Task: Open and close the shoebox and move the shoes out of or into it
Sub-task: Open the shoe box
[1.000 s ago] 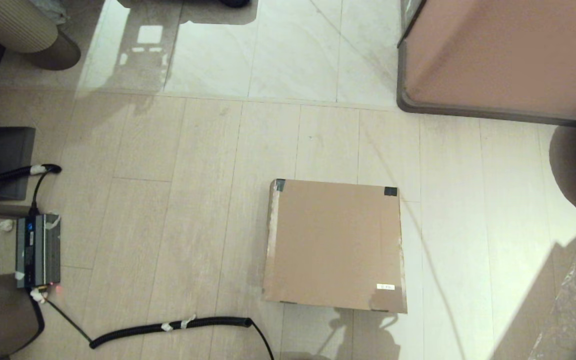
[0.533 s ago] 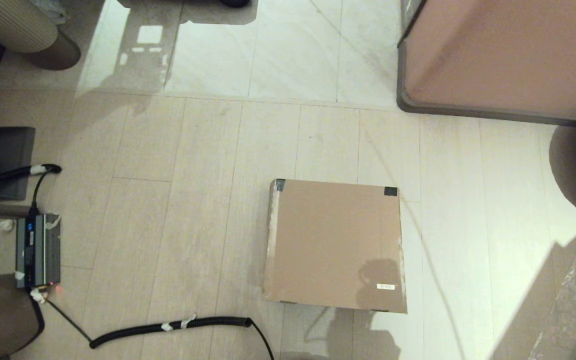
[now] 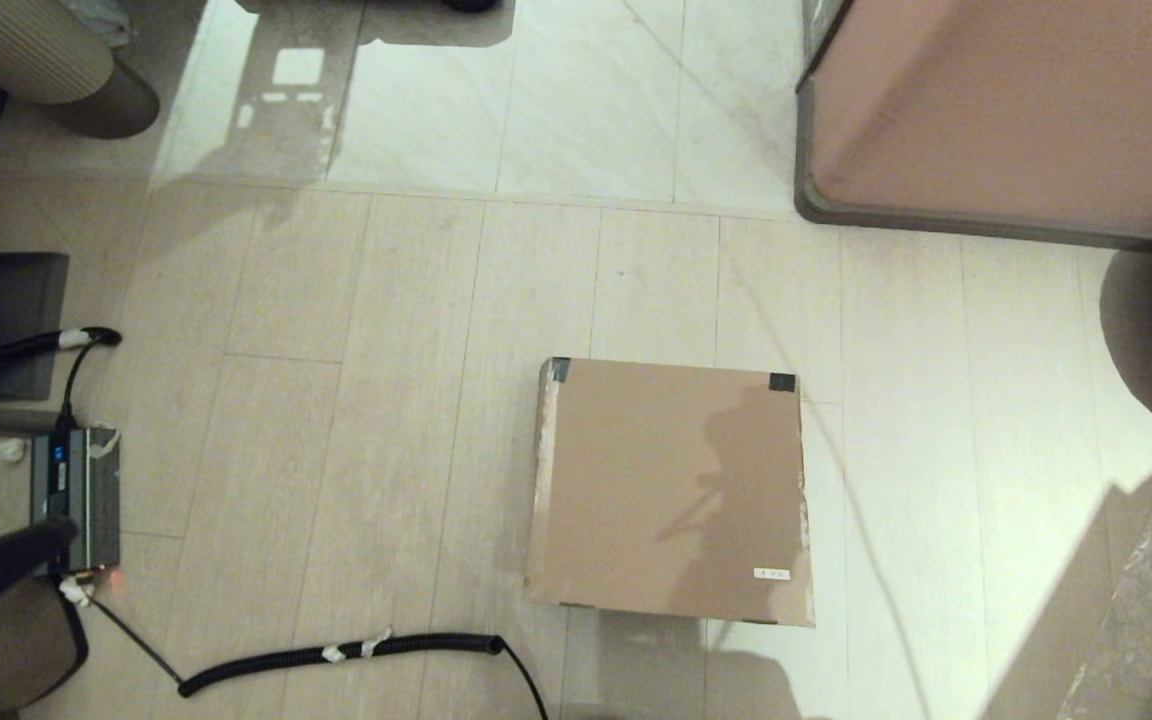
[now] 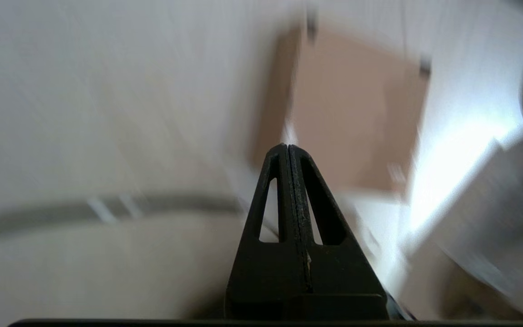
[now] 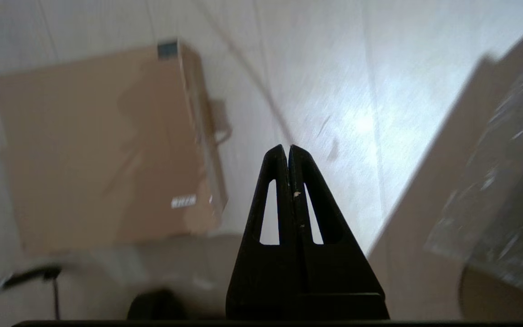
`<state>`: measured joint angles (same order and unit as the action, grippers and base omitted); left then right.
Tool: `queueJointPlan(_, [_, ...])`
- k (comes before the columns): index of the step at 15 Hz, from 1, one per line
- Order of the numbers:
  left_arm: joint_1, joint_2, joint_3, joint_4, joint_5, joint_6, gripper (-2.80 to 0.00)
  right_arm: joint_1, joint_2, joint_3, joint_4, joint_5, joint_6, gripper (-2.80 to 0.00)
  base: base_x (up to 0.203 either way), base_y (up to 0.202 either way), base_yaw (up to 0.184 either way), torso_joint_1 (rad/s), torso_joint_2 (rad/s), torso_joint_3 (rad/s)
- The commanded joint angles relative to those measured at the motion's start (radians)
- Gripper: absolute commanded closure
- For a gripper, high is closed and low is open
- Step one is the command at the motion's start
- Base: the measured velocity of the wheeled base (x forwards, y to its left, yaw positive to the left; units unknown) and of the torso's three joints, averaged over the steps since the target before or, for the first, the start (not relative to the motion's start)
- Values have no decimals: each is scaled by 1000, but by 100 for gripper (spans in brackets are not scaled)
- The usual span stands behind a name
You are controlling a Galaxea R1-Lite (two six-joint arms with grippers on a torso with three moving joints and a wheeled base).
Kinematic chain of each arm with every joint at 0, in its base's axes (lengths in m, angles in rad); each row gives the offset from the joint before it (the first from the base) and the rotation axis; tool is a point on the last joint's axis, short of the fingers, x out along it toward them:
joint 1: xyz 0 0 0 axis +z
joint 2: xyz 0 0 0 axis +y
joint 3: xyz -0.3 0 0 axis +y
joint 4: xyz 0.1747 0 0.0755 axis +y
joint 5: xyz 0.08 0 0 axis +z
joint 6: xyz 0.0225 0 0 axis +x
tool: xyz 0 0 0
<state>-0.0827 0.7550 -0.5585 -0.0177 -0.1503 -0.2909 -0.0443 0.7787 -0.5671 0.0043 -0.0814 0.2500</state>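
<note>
At lower centre of each wrist view, the left gripper (image 4: 288, 147) and right gripper (image 5: 287, 147) have fingers pressed together, holding nothing, both raised above the floor (image 3: 386, 350). Outward, the shoebox (image 3: 671, 490) sits lid-closed right of centre in the head view, a coiled black cable (image 3: 336, 655) to its lower left. Shoes are not visible.

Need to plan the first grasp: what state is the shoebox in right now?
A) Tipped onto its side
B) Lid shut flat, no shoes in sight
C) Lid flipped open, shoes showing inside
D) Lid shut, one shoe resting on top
B: in the head view the shoebox lies flat on the floor with its lid closed, nothing on top and no shoes visible anywhere.
</note>
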Motion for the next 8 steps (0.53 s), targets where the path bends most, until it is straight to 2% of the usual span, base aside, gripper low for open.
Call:
queueJointPlan(1, [-8,206,85,-45,-89,-44,0,-4,85,87,7,136,44,0,0,0,0,0,0,0])
queueJointPlan(4, [-9,386,163,-142,-235,-83,0,-3,202,125,-17,293,179,0,0,0,0,0,0,0])
queueJointPlan(6, [-10,491,165,-167,-312,-107,0,-3,257,170,-92,320,233,0,0,0,0,0,0,0])
queueJointPlan(8, [-12,588,163,-203,-380,-116,0,-3,324,219,-137,358,237,0,0,0,0,0,0,0])
